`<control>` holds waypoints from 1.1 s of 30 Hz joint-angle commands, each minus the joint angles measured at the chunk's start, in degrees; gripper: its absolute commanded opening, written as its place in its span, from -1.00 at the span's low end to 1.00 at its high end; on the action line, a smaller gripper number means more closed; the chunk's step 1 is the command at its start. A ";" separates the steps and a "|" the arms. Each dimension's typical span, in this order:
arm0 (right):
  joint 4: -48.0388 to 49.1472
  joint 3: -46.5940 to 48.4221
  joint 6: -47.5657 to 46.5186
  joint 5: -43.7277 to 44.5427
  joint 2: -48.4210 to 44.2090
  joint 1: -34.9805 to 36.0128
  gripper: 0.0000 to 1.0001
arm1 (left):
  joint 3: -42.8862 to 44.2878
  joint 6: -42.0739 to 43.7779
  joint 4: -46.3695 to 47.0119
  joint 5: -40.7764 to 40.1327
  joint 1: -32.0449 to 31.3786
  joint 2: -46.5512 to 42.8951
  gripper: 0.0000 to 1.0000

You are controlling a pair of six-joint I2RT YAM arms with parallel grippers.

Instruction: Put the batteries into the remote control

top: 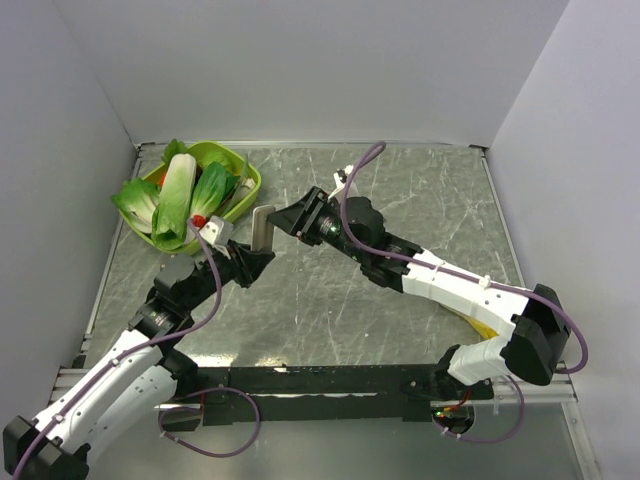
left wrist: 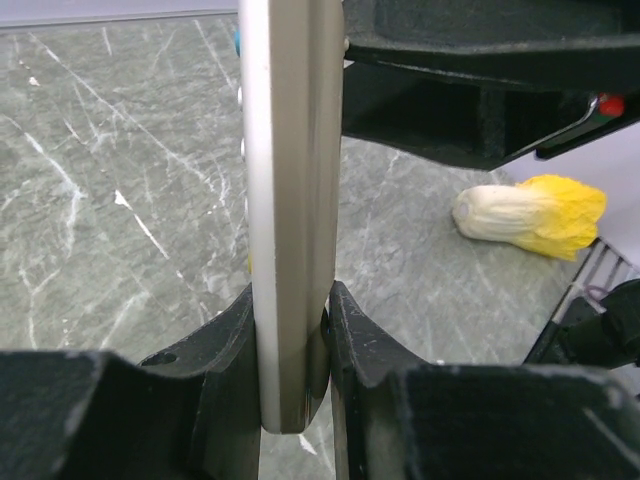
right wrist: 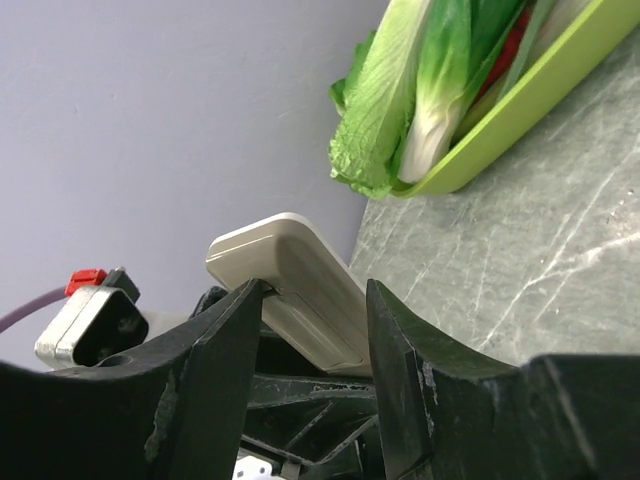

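Grey-brown back of the slim rectangular remote control (right wrist: 300, 290) faces the right wrist cam. The unit stands upright, off the dark marbled table top (top: 420, 200), left of centre and just near-right of the lime-green plastic tray (top: 250, 190) of leafy green veg (top: 175, 200).

1. L gripper (left wrist: 293, 320): clamped on the remote's lower end, one finger on the face, the other on the back. Grip looks square, no tilt seen.
2. R gripper (right wrist: 315, 300): at the remote's upper end, approaching from the right. Fingers set apart to approx. the remote's breadth, one either side in its own cam. Cannot tell whether the pads bear on it.
3. Batteries: not found in any view. Posn unknown.
4. Yellow-and-white leafy veg head (left wrist: 530, 215) lies on the table to the right, well apart. Not relevant.

Assessment: step in hand is prep, i.e. remote presented back-out for access to the battery bay. A seam crosses the back in the R wrist view, prob. the cover edge. No battery loaded as far as visible, so the task is at an early stage.

Next move req.: L holds firm while R works the cover along the seam. Risk: remote slipping in L's narrow hold.
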 commanded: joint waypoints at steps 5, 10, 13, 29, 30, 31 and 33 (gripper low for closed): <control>-12.48 8.51 2.46 -3.41 1.68 -2.87 0.04 | 5.27 12.40 -0.85 -3.94 -8.68 1.67 -0.96; -17.77 11.32 4.31 -9.13 3.78 -4.90 0.04 | 6.59 16.63 -1.03 -6.33 -12.21 2.73 -0.96; -19.44 13.08 4.05 -11.94 5.28 -4.90 0.04 | 7.82 19.62 -1.81 -7.21 -14.49 4.30 -0.97; -18.31 5.72 8.27 -15.92 6.43 -4.11 -0.13 | 8.00 23.32 -1.55 -18.37 -17.93 5.37 -0.96; -16.56 4.66 7.31 -15.30 4.94 -4.28 -0.12 | 8.09 22.80 -2.68 -19.16 -17.93 5.98 -0.96; -12.11 3.60 4.25 -14.77 3.89 -4.37 -0.10 | 8.35 22.01 -3.04 -20.03 -17.93 6.16 -0.96; -7.08 0.18 0.29 -12.49 0.30 -4.63 -0.02 | 8.09 19.28 -3.14 -21.18 -17.93 6.16 -0.96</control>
